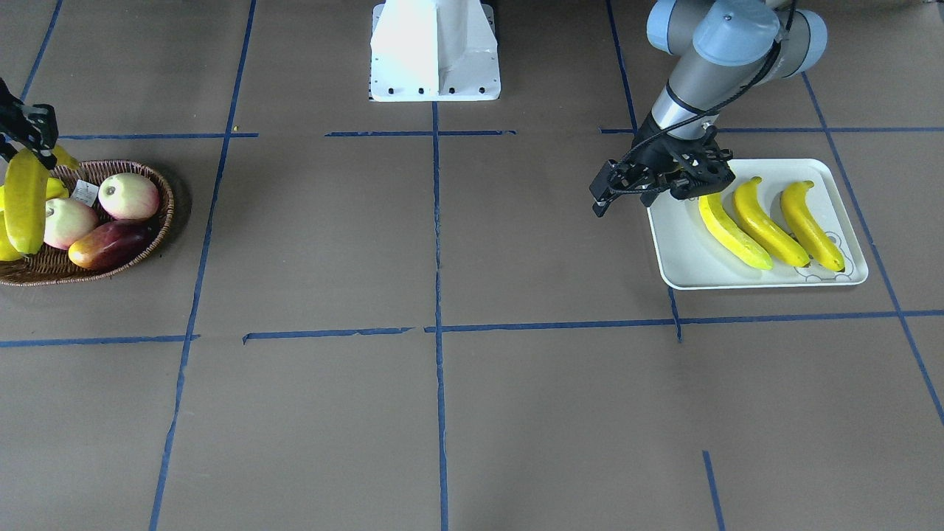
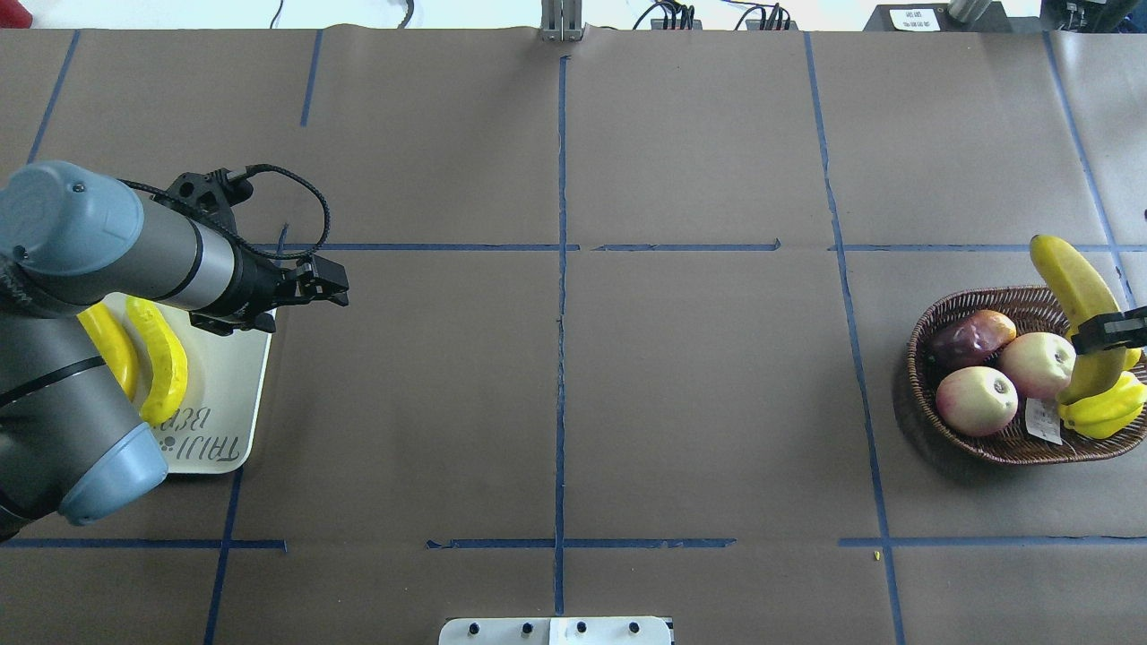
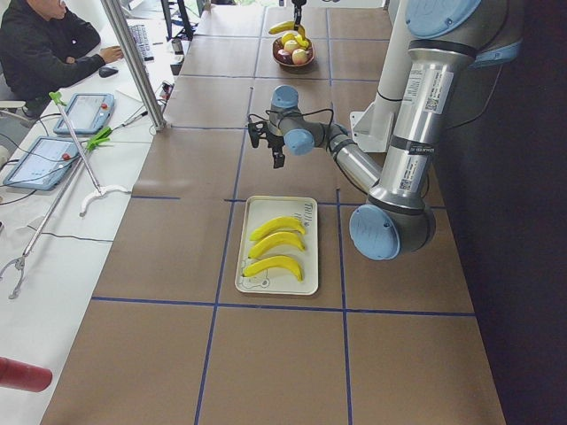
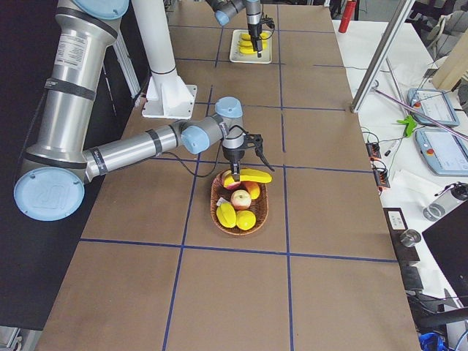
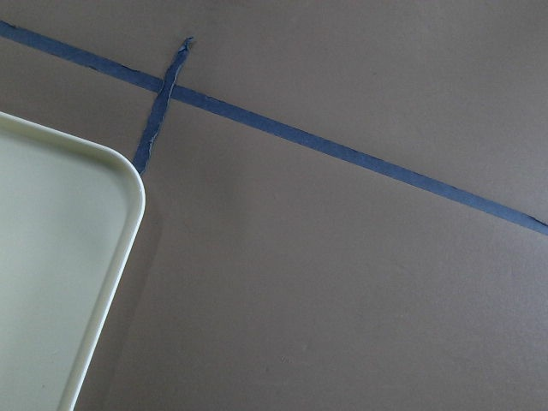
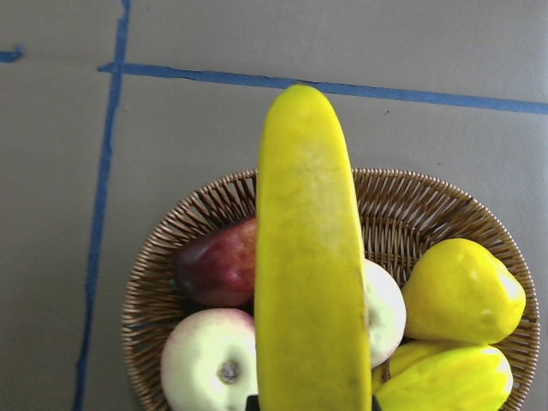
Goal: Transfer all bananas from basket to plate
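My right gripper (image 1: 31, 140) is shut on a long yellow banana (image 1: 25, 200) and holds it above the brown wicker basket (image 1: 164, 214). The overhead view shows the same gripper (image 2: 1109, 332), banana (image 2: 1071, 285) and basket (image 2: 923, 399). In the right wrist view the banana (image 6: 312, 257) hangs over the basket (image 6: 141, 287). Three bananas (image 1: 767, 225) lie side by side on the white plate (image 1: 678, 274). My left gripper (image 1: 621, 199) is open and empty, just off the plate's edge; it also shows in the overhead view (image 2: 333, 285).
Two pale apples (image 1: 129, 195), a red-yellow mango (image 1: 110, 245) and stubby yellow fruits (image 2: 1107, 408) lie in the basket. The robot's white base (image 1: 435, 59) stands at the table's back. Blue tape lines cross the brown table. An operator (image 3: 44, 44) sits beside the table.
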You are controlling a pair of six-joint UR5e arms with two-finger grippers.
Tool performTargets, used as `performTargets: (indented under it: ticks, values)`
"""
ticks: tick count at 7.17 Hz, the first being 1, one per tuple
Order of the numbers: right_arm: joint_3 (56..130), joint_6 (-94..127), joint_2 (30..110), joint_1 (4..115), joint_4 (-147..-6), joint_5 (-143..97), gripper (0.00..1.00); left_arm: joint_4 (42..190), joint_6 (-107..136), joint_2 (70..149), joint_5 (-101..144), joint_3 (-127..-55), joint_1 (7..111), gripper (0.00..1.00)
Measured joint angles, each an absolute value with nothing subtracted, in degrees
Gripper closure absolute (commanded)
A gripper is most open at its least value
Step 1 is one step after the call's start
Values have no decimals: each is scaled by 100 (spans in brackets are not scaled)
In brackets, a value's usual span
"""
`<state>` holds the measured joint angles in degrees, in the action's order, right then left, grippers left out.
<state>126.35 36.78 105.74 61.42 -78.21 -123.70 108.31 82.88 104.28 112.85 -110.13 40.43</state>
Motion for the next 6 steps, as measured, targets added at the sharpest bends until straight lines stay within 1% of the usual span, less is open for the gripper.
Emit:
performTargets:
  ticks: [1,2,3,4,6]
  values:
    - [12738,3595,10429,6478,-7800,-12934,100,10835,8293,10483,11295,-11030,4035,0]
    - [12729,3655,10102,6601,-7780,-13249,100,10853,8366,10616,11302,-11033,4016,0]
    - [12629,4099,9589,6480,-7760,-13342,100,10893,8640,10828,11304,-11032,3948,0]
    - [12504,5004,8911,6036,-7744,-13173,100,11113,9100,11042,11297,-11012,3826,0]
    - [12272,6820,7639,4436,-7622,-11729,100,12377,10230,11245,11279,-10907,3664,1]
